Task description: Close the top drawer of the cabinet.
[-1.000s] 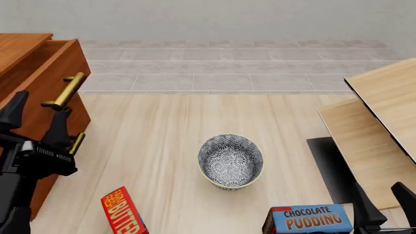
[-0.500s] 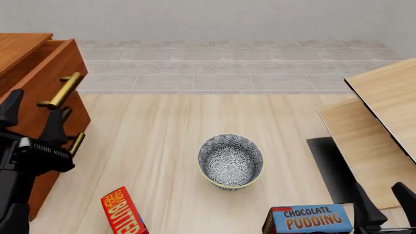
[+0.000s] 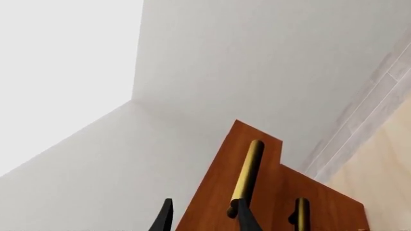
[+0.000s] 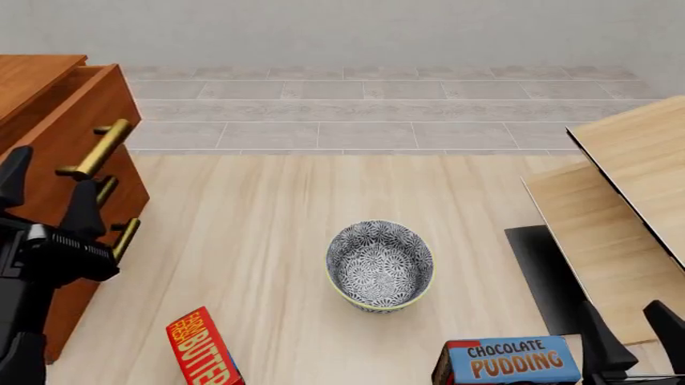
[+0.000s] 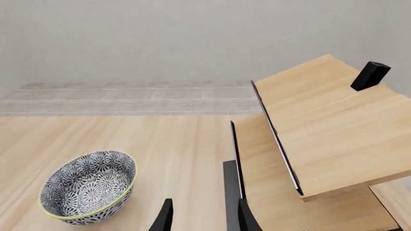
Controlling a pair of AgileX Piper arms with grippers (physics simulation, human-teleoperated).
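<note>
The cabinet (image 4: 27,80) stands at the left edge of the front view. Its top drawer (image 4: 91,104) sticks out slightly from the cabinet top, and its brass bar handle (image 4: 96,148) shows. My left gripper (image 4: 59,166) is open and empty, right against the drawer front, with one finger (image 4: 86,204) just below the handle. In the left wrist view the top drawer (image 3: 215,192) and its handle (image 3: 249,168) are close ahead of my left gripper (image 3: 204,219). My right gripper (image 4: 618,306) is open and empty at the front right, far from the cabinet, and also shows in its own view (image 5: 204,216).
A patterned bowl (image 4: 380,265) sits mid-table. A red butter box (image 4: 204,349) and a chocolate pudding box (image 4: 512,361) lie near the front edge. Pale wood boards (image 4: 642,160) slope at the right over a dark pad (image 4: 546,273).
My left gripper has moved left toward the cabinet. The top drawer front and its handle have shifted left with it, further into the cabinet. The right arm has not moved.
</note>
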